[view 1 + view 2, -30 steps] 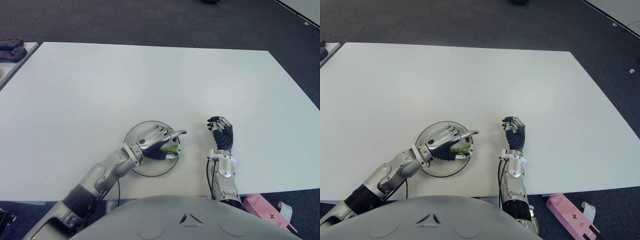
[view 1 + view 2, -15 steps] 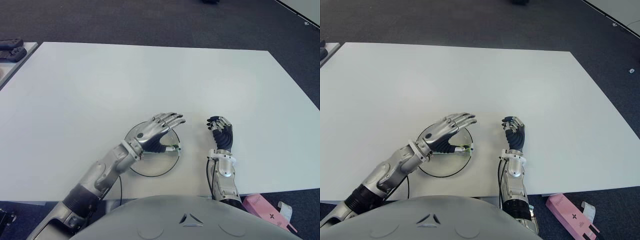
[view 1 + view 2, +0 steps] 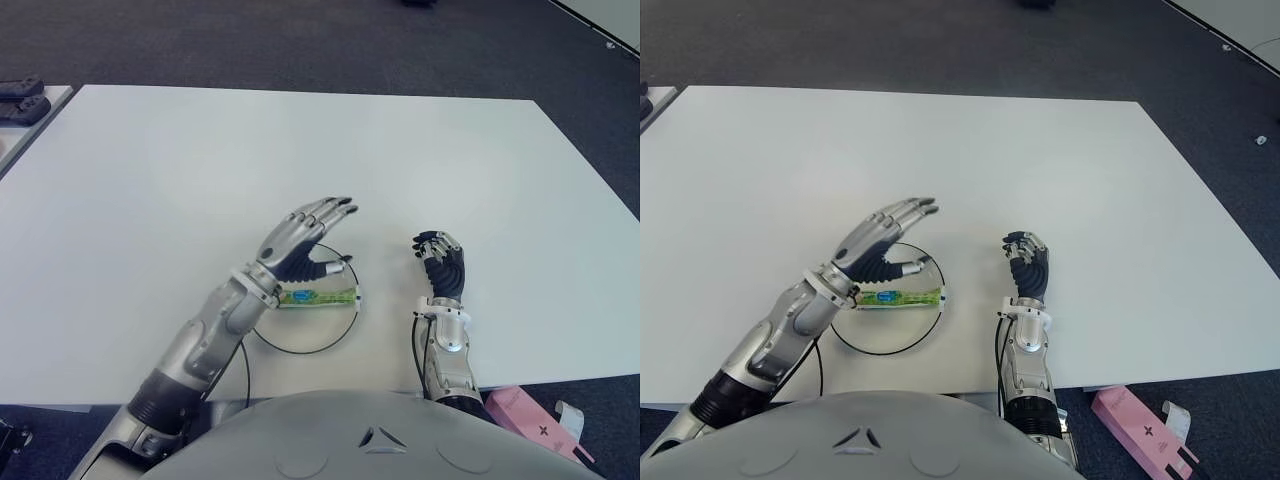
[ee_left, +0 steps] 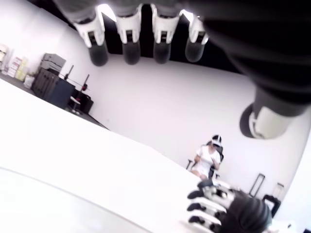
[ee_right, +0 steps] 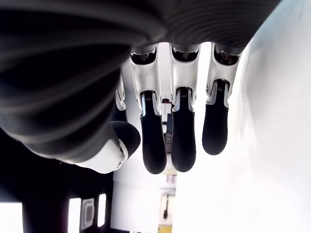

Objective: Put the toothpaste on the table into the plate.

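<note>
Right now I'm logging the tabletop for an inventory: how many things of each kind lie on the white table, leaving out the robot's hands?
Green toothpaste tube: 1
Clear round plate with a dark rim: 1
Total: 2

Left hand (image 3: pixel 300 245): silver metal back, black finger pads.
Right hand (image 3: pixel 442 262): dark ribbed palm, silver knuckles.
Forearms: grey metallic shells, black elbow sleeve.
Cables: thin black, along each wrist.
Torso: smooth grey shell, small triangular marking.
</note>
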Robot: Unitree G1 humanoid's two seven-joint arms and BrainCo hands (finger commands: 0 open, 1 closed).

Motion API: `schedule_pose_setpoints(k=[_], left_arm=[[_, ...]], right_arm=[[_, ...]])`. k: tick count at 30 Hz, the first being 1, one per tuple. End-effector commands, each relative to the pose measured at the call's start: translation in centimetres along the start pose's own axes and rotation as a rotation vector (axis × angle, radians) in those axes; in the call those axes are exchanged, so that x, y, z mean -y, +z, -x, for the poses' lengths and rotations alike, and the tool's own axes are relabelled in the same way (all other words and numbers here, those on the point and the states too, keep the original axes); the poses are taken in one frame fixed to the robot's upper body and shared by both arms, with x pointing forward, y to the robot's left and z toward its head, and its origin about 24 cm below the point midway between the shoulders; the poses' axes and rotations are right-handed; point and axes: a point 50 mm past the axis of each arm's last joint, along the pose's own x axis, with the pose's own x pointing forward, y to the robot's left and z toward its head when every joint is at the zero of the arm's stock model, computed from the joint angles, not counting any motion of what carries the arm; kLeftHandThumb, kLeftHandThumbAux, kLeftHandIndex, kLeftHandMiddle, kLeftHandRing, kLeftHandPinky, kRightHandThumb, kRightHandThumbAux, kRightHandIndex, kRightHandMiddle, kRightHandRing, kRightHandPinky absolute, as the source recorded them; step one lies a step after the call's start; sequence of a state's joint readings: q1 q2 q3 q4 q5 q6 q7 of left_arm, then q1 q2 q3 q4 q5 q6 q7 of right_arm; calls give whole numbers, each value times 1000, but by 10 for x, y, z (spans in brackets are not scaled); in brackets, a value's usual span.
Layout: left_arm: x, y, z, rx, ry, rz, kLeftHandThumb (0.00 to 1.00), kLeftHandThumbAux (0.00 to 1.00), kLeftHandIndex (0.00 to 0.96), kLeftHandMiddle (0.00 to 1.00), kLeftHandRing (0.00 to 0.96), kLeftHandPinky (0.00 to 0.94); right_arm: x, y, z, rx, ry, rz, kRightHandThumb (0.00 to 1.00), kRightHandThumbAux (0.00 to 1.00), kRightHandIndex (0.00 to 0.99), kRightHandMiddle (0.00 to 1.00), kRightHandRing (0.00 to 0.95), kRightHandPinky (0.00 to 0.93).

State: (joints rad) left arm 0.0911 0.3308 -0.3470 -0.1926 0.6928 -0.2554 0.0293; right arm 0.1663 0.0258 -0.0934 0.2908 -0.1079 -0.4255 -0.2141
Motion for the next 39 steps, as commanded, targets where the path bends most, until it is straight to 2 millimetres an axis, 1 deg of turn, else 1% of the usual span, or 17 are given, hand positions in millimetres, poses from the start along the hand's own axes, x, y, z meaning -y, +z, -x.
schedule_pose_setpoints(k=[1, 3, 5, 8, 11, 15, 17, 18, 20, 21, 24, 28, 31, 33, 35, 37, 39], left_arm=[[-16, -14, -4, -59, 65, 9, 370, 456, 0, 0, 0, 79], [-21, -16, -6, -79, 127, 33, 359, 463, 0, 0, 9, 106], [-28, -18, -8, -98, 237, 92, 347, 473, 0, 2, 21, 122], [-34, -21, -9, -117, 328, 146, 330, 487, 0, 10, 35, 133], [-42, -24, -7, -149, 418, 212, 323, 509, 17, 24, 44, 124], [-53, -40, 13, -243, 544, 277, 311, 556, 50, 43, 55, 108], [-54, -45, 19, -271, 569, 279, 299, 602, 67, 59, 66, 115], [-53, -49, 22, -290, 580, 279, 297, 609, 70, 61, 68, 115], [-50, -56, 27, -340, 612, 277, 267, 683, 86, 83, 82, 129], [-48, -58, 29, -376, 640, 278, 260, 698, 89, 87, 85, 132], [-44, -60, 29, -440, 695, 284, 229, 790, 130, 114, 104, 135], [-25, -78, 43, -558, 744, 324, 218, 849, 182, 149, 124, 148], [-21, -84, 46, -583, 752, 334, 212, 872, 209, 172, 137, 162], [-17, -93, 51, -624, 745, 354, 205, 879, 224, 189, 150, 175], [-14, -100, 56, -652, 736, 369, 160, 894, 262, 241, 194, 217], [-12, -106, 57, -661, 729, 392, 129, 905, 281, 266, 217, 241], [-9, -111, 59, -664, 723, 422, 75, 946, 327, 332, 287, 317]], right_arm=[[0, -7, 2, -46, -3, -7, 709, 730, 431, 499, 495, 494], [-1, -7, 1, -47, -5, -8, 709, 730, 431, 500, 494, 492], [-1, -8, 0, -47, -4, -9, 709, 730, 431, 501, 495, 492], [-1, -8, -1, -44, -2, -10, 709, 730, 431, 503, 496, 497], [-1, -8, -2, -39, 2, -12, 709, 729, 432, 504, 499, 501], [-1, -7, -3, -30, 10, -18, 709, 729, 432, 504, 502, 504], [-1, -7, -3, -27, 12, -20, 709, 729, 432, 504, 503, 506], [-1, -7, -4, -26, 12, -20, 709, 729, 432, 504, 503, 506], [-1, -7, -4, -24, 12, -20, 709, 729, 432, 503, 503, 507], [-1, -7, -4, -23, 13, -20, 709, 729, 432, 503, 503, 507], [0, -7, -5, -22, 15, -19, 708, 730, 432, 503, 506, 508], [0, -8, -7, -26, 14, -16, 708, 729, 432, 511, 513, 512], [1, -9, -8, -28, 14, -14, 708, 729, 432, 516, 517, 513], [1, -10, -8, -26, 16, -6, 708, 729, 432, 517, 517, 512], [1, -10, -9, -25, 18, 2, 708, 729, 432, 512, 514, 509], [2, -10, -10, -25, 16, 6, 708, 730, 432, 509, 512, 508], [2, -9, -11, -25, 14, 9, 708, 730, 432, 502, 511, 507]])
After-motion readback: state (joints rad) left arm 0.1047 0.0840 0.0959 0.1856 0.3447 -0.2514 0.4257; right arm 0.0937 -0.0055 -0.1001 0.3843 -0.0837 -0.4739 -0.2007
